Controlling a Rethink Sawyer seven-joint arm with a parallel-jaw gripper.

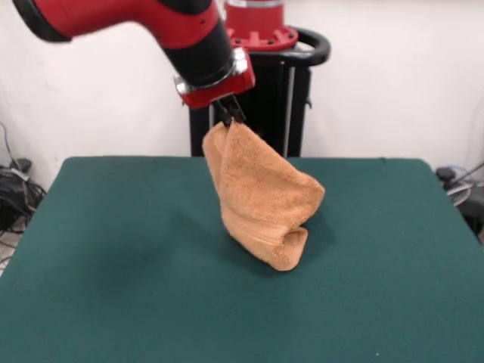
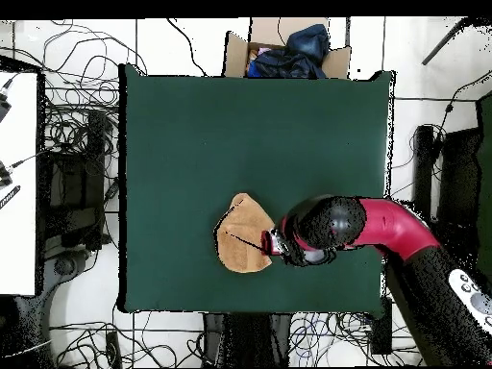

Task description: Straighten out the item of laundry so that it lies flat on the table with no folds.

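The orange-tan towel [image 1: 261, 198] hangs bunched and folded from my gripper [image 1: 229, 119], which is shut on its top corner. The towel's lower end touches or nearly touches the green table [image 1: 113, 272] near its middle. In the overhead view the towel [image 2: 240, 235] shows as a crumpled rounded shape just left of my gripper [image 2: 268, 242], in the lower middle of the table [image 2: 250, 125]. My red and black arm reaches in from the right there. A woven band shows across the towel's lower part.
The robot's black pedestal [image 1: 287, 98] stands behind the table's far edge. A cardboard box with blue cloth [image 2: 288, 53] sits beyond the table's top edge in the overhead view. Cables lie on the floor around the table [image 2: 77, 144].
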